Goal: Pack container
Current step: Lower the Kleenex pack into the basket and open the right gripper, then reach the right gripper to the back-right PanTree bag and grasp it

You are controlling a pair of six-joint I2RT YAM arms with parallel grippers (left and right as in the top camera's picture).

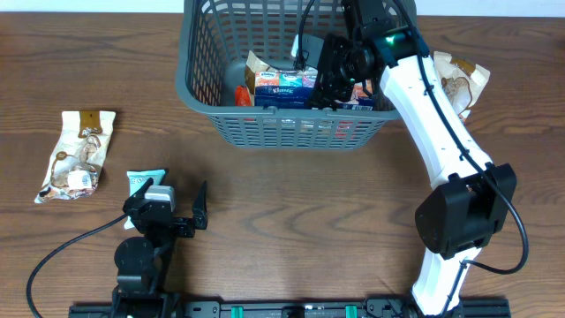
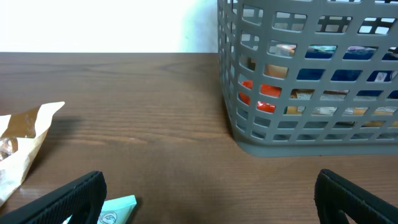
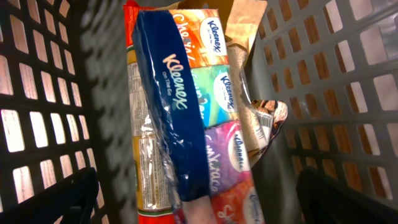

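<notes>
Container (image 1: 282,132) sits at the far middle of the surface (image 1: 291,203), and the right arm reaches down into it from the right side. Right hand (image 3: 196,186) is released: in the wrist view its fingers stand wide on either side of the tissue multipack (image 3: 180,124) and touch neither face of it. The pack lies lengthwise on top of other packets, its narrow blue edge in view, with a brown bag (image 3: 249,37) tucked behind it and an orange item (image 1: 242,93) at its left end. The step looks like drop-off of the tissue pack, with the retreat not yet done. To do it well, the right hand probably lifts straight up with jaws wide so neither finger drags the film wrap and tips the pack. It should clear the rolled rim before swinging sideways, since the lattice wall (image 3: 348,93) is close on both sides and the cable hangs over the rim. Left hand (image 1: 169,208) is also released, low over the near-left surface, with a teal packet (image 1: 141,181) just beside its fingers, apparently not gripped. A beige snack bag (image 1: 75,155) lies well to the left, and another pale packet (image 1: 459,79) sits outside the container on the right, partly behind the arm. So packing seems partly done, with at least three items left outside. The teal packet is the likely next pick, and it is flat, so it calls for a low approach.
</notes>
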